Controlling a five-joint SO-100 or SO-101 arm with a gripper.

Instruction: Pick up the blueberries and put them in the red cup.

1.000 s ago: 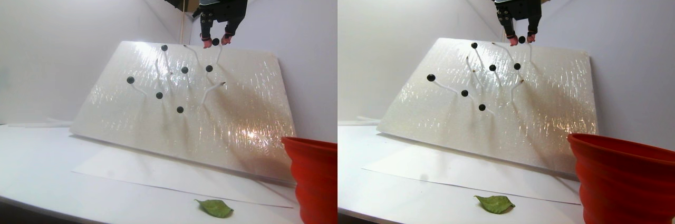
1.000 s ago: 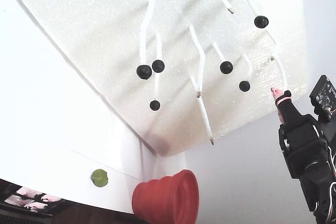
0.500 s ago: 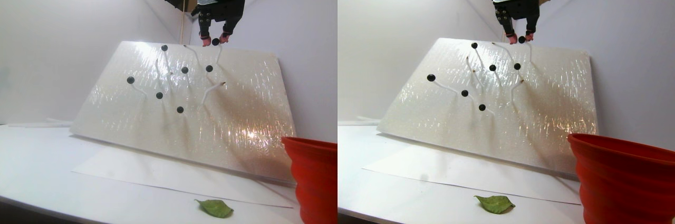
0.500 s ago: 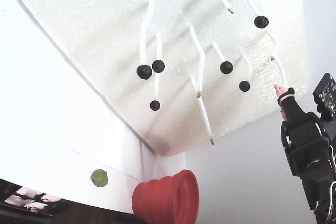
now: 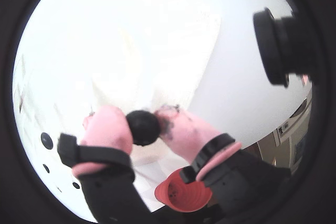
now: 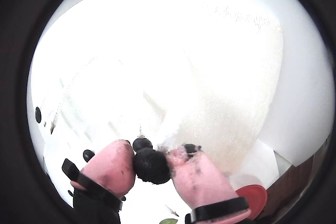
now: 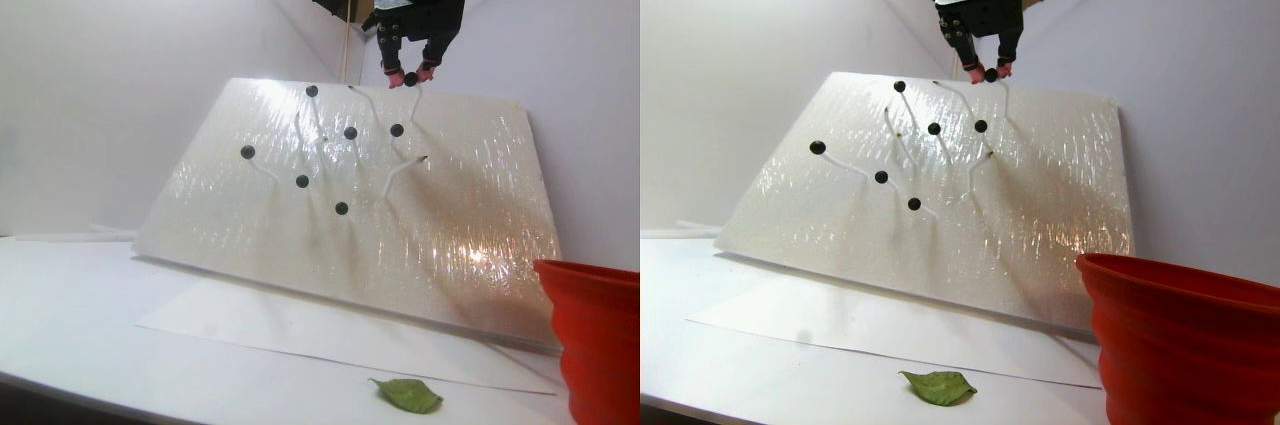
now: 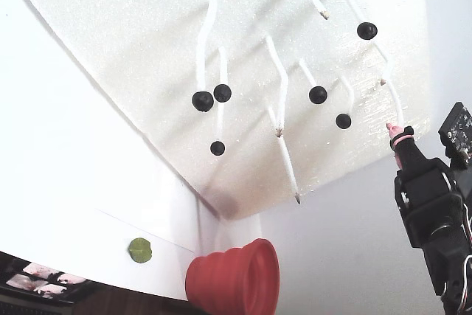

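The stereo pair is set low at table level, aimed at the tilted foam board [image 7: 350, 195]; the fixed view is taken from above the table, turned on its side; both wrist fisheye views are directed past the pink fingertips [image 5: 107, 129] onto that board, shared by all.

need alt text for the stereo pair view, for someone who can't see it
A black gripper with pink fingertips pinches one blueberry at the top edge of a leaning white foam board. Six more berries sit on thin white stems on the board. A red cup stands at lower right, and a green leaf lies on the white table.
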